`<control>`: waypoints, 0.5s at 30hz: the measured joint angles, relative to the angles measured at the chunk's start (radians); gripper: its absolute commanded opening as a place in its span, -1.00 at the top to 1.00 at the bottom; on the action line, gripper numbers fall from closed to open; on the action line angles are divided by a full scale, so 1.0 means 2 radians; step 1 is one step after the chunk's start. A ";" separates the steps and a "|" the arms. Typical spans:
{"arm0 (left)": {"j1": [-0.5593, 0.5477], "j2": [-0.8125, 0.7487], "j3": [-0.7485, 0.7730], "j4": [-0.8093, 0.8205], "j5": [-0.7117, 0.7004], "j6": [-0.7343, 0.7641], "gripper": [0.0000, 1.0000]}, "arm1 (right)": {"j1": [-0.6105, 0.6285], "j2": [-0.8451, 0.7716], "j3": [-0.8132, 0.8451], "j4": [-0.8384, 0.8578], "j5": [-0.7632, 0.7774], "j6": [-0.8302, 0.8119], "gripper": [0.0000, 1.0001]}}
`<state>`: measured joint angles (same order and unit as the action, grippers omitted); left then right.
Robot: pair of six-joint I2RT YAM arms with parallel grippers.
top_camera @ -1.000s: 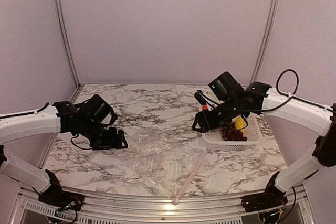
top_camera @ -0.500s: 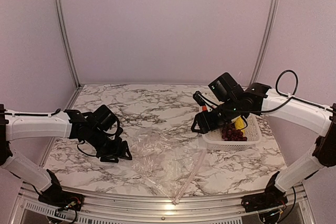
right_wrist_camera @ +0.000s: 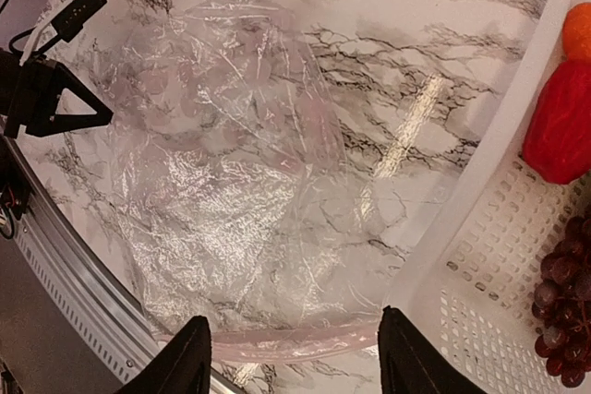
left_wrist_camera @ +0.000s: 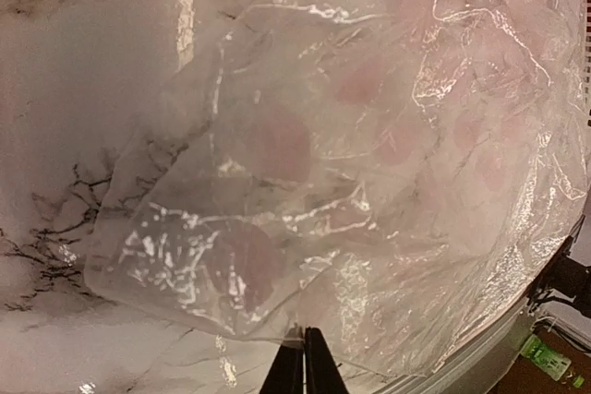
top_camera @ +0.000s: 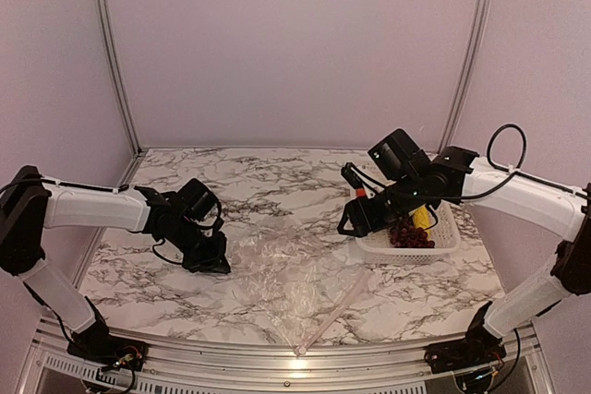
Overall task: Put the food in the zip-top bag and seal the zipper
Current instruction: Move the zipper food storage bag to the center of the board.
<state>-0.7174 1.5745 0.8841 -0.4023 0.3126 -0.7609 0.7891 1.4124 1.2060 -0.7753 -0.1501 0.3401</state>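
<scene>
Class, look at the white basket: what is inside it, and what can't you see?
Inside the basket are a red pepper, an orange fruit, dark grapes and a yellow piece. From above, the right arm covers one end, so anything there is hidden.

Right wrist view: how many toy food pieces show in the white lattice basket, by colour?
Orange round fruit: 1
Red pepper: 1
Dark purple grape bunch: 1
Total: 3
</scene>
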 measured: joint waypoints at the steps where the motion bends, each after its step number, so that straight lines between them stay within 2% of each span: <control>1: 0.004 0.002 0.001 0.007 -0.002 -0.002 1.00 | 0.000 -0.003 0.000 -0.002 0.000 0.000 -0.17; 6: 0.033 0.003 0.001 0.028 -0.023 -0.020 1.00 | 0.000 -0.010 0.000 -0.006 0.011 -0.004 -0.17; 15: 0.132 -0.040 0.002 0.026 -0.106 -0.025 1.00 | 0.000 -0.006 0.000 0.001 0.009 -0.009 -0.17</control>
<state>-0.4534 1.4940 0.8871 -0.3496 0.0998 -0.8112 0.7891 1.3994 1.2064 -0.7738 -0.1326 0.3225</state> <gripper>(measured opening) 0.007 0.583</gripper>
